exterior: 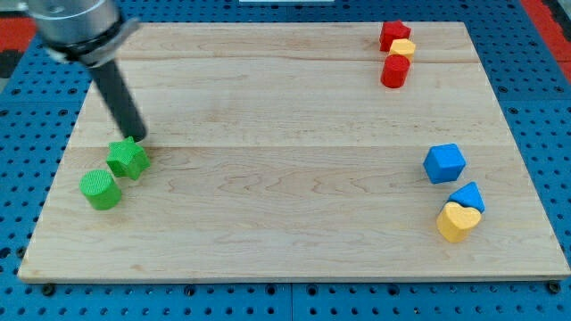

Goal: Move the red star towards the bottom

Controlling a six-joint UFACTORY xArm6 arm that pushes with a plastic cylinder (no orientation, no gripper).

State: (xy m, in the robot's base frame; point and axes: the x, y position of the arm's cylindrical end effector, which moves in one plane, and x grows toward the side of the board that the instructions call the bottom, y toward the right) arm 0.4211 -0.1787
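The red star sits near the view's top right, touching a small yellow block just below it. A red cylinder stands right under the yellow block. My tip is far away at the view's left, touching the top edge of a green star. A green cylinder lies just below and left of the green star.
A blue cube sits at the view's right. Below it a blue triangular block touches a yellow heart. The wooden board rests on a blue pegboard table.
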